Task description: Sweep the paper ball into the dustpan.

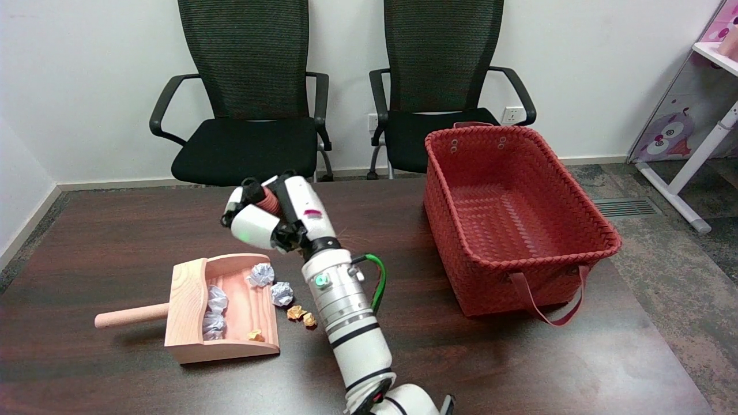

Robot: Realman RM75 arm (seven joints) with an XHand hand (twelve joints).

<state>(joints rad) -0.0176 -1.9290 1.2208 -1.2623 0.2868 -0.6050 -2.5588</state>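
A pale wooden dustpan [185, 305] lies at the near left of the table, its handle pointing left and its mouth facing right. Several crumpled white paper balls and one small orange ball [254, 334] lie inside it. One white paper ball [282, 293] sits at the mouth's edge. Two small orange paper balls [296, 312] [310, 319] lie on the table just right of the mouth. My right hand [268, 214] hovers above the table just beyond the dustpan's far right corner. It grips a reddish-brown handle [267, 200]; the rest of that tool is hidden by the hand and arm.
A large red woven basket [576, 242] with strap handles stands on the right of the table. Two black office chairs [248, 104] stand behind the table's far edge. My right forearm [346, 311] crosses the table just right of the orange balls.
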